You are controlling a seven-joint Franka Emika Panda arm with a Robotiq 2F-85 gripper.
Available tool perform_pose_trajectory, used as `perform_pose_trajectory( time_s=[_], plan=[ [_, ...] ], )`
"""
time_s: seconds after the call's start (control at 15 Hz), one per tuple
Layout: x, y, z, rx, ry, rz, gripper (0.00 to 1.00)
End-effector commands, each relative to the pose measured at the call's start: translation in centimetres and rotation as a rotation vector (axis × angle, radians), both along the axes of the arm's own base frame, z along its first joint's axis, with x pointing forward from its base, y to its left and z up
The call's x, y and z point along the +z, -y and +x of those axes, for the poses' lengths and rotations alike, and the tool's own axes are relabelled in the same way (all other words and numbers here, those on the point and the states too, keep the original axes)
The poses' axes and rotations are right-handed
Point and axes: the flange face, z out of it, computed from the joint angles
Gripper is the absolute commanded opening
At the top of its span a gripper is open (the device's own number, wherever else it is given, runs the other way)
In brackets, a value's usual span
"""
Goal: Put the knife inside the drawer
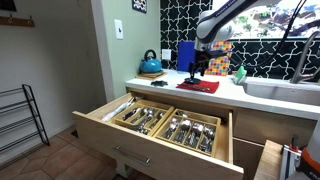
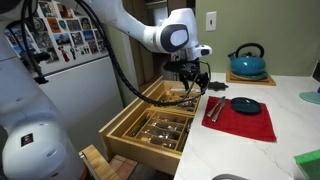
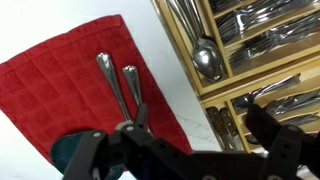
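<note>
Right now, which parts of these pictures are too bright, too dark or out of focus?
In an exterior view, the window is washed out by daylight; in the wrist view, the gripper is dark and blurred near the lens, while the red cloth is sharp and the spoon shows glare.

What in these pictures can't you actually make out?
- Wrist view: the two utensils on the red cloth show only handles. The hand covers their other ends, so knife or not is unclear.
- In an exterior view, the cutlery in the drawer is too small to sort by type.
</note>
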Motion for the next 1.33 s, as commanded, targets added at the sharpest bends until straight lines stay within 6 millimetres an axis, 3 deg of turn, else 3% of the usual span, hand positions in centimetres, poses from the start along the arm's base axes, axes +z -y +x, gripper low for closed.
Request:
perform_pose_trajectory(
  time_s=[0.0, 0.73, 1.27],
  plan=[
    [0.0, -0.1, 0.0, 0.001, -0.011, 0.0, 1.0],
    [-2.7, 4.2, 1.3, 0.106, -0.06, 0.097, 1.0],
    [-4.3, 6.8, 3.3, 0.067, -0.034, 0.086, 1.0]
  ],
)
